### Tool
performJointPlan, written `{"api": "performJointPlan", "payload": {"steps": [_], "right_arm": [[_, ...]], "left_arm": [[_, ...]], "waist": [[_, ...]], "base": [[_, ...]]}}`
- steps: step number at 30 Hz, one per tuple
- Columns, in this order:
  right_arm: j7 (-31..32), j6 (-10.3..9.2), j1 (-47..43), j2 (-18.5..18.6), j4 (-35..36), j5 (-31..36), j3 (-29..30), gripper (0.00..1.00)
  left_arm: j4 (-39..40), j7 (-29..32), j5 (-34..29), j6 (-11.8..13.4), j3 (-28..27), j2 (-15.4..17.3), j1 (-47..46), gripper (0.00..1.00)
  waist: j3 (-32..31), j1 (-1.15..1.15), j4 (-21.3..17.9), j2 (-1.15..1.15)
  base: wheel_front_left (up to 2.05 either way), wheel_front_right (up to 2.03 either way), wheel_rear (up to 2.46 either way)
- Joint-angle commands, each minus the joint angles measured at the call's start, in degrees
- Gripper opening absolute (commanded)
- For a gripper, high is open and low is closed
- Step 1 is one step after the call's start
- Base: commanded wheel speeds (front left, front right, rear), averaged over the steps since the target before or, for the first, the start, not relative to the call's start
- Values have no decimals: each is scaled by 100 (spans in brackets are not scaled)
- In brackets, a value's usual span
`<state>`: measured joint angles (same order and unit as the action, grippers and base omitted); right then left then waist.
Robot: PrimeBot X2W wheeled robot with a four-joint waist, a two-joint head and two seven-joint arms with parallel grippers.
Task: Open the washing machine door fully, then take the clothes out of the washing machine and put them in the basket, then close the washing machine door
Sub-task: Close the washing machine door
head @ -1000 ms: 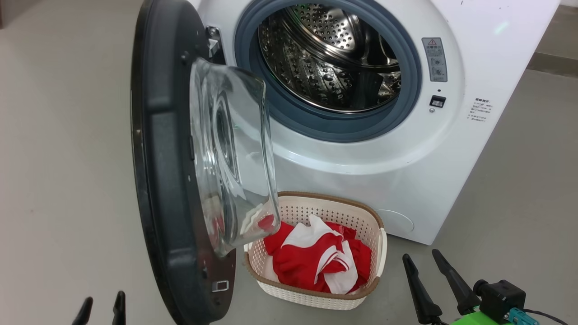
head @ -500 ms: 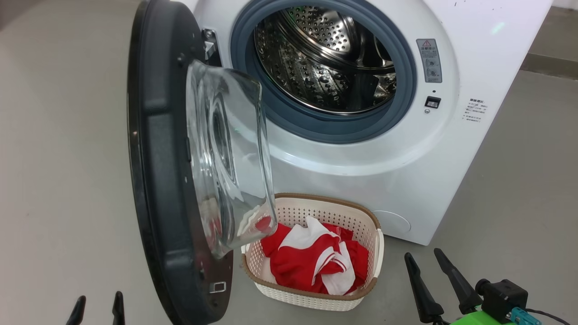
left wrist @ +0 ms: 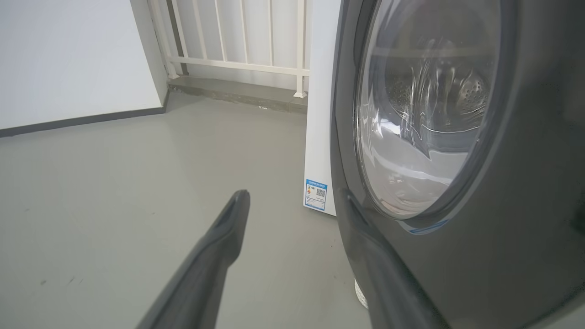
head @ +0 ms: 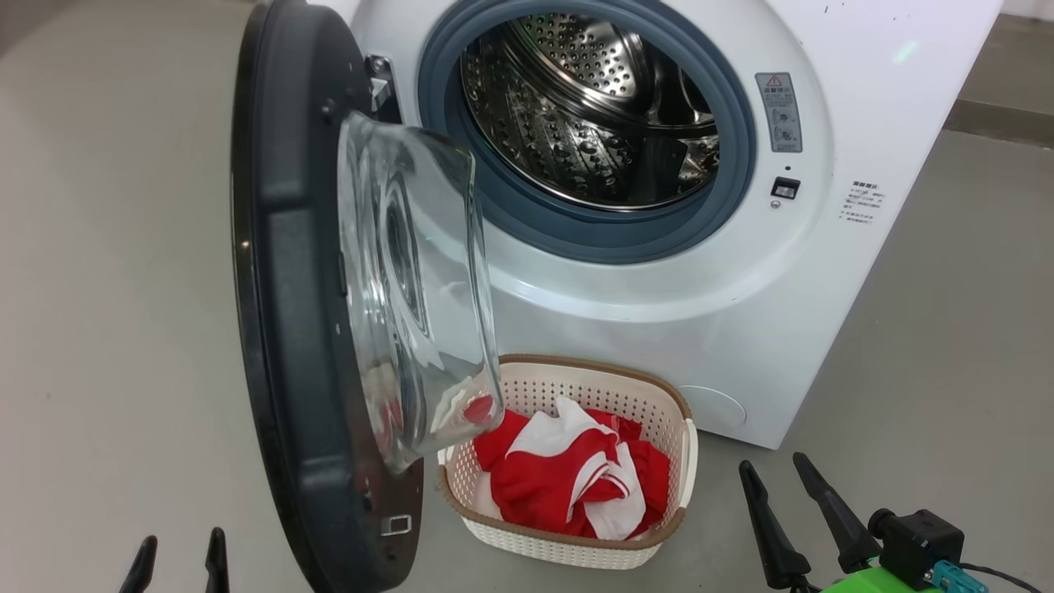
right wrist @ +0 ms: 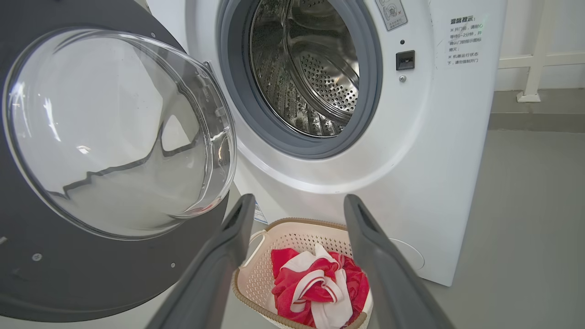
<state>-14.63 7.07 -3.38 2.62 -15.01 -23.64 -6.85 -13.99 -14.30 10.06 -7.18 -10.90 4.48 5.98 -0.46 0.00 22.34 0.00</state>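
Left gripper [head: 181, 558] spread, empty. Door [head: 280, 288] outer face just right of it; touching or not, cannot tell. Right gripper [head: 774, 473] spread, empty. Basket [head: 568, 553] ahead-left of it, clothes [head: 568, 482] inside. Drum [head: 593, 107] looks empty, so closing is my step, I judge. Plan: left finger flat on black rim, far from hinge, steady arc toward washer [head: 741, 288]. Risk: glass bowl may clip basket.

bright even light, soft shadows, reflections on washing machine door [right wrist: 114, 132], sharp focus, wrist views bowed
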Motion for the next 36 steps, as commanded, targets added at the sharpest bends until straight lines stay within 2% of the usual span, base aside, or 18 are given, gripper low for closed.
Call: {"api": "performJointPlan", "payload": {"steps": [1, 2, 3, 4, 6, 7, 13, 16, 19, 20, 24, 26, 29, 30, 32, 36], "right_arm": [[-37, 42, 213, 26, 128, 42, -136, 100], [-37, 42, 207, 26, 128, 36, -141, 100], [-37, 42, 202, 26, 130, 31, -147, 100], [-37, 42, 197, 26, 132, 26, -149, 100], [-37, 42, 184, 26, 137, 16, -149, 100], [-37, 42, 177, 26, 138, 11, -149, 100], [-37, 42, 167, 26, 135, -13, -162, 100], [-37, 42, 169, 26, 133, -26, -175, 100], [-37, 42, 170, 26, 136, -37, -187, 100], [-37, 42, 170, 26, 136, -37, -187, 100], [-37, 42, 173, 26, 144, -45, -186, 100], [-37, 42, 170, 26, 149, -47, -168, 100], [-37, 42, 189, 26, 166, -34, -155, 100], [-37, 42, 199, 26, 174, -27, -142, 100], [-37, 42, 215, 26, 177, -19, -138, 100], [-37, 42, 248, 26, 178, -5, -115, 100]], "left_arm": [[191, -70, -44, -31, -172, 63, -106, 100], [206, -70, 25, -31, -161, 60, -109, 100], [220, -70, 129, -31, -150, 54, -117, 74], [241, -70, 247, -31, -139, 52, -133, 44], [296, -70, 495, -31, -120, 71, -183, 13], [348, -70, 644, -31, -109, 88, -221, 0], [671, -70, 1808, -31, -62, 272, -467, 0], [759, -70, 3194, -31, -142, 257, -647, 0], [810, -70, 4558, -31, 17, 545, -760, 0], [810, -70, 4558, -31, 17, 545, -760, 0], [1051, 72, 6378, -31, 230, 1008, -860, 0], [1189, 583, 7347, -31, 296, 1130, -863, 0], [1367, 1473, 8348, -31, 282, 1310, -849, 0], [1439, 2121, 8699, -31, 287, 1443, -829, 0], [1460, 2682, 8998, -31, 248, 1467, -815, 0], [1437, 3583, 9170, -31, 118, 1513, -789, 0]], "waist": [[-16, 0, -4, 0], [-24, 0, -7, 0], [-28, 0, -10, 0], [-34, 0, -9, 0], [-43, 0, -6, 0], [-45, 0, -4, 0], [-40, 0, -5, 0], [-38, 0, -26, 0], [-22, 0, -61, 0], [-22, 0, -61, 0], [15, 0, -116, 0], [40, 0, -136, 0], [107, 0, -172, 0], [141, 0, -191, 0], [173, 0, -218, 0], [234, 0, -272, 0]], "base": [[0, 0, 0], [0, 0, 0], [0, 0, 0], [0, 0, 0], [0, 0, 0], [0, 0, 0], [0, 0, 0], [0, 0, 0], [0, 0, 0], [0, 0, 0], [0, 0, 0], [0, 0, 0], [0, 0, 0], [0, 0, 0], [0, 0, 0], [0, 0, 0]]}}
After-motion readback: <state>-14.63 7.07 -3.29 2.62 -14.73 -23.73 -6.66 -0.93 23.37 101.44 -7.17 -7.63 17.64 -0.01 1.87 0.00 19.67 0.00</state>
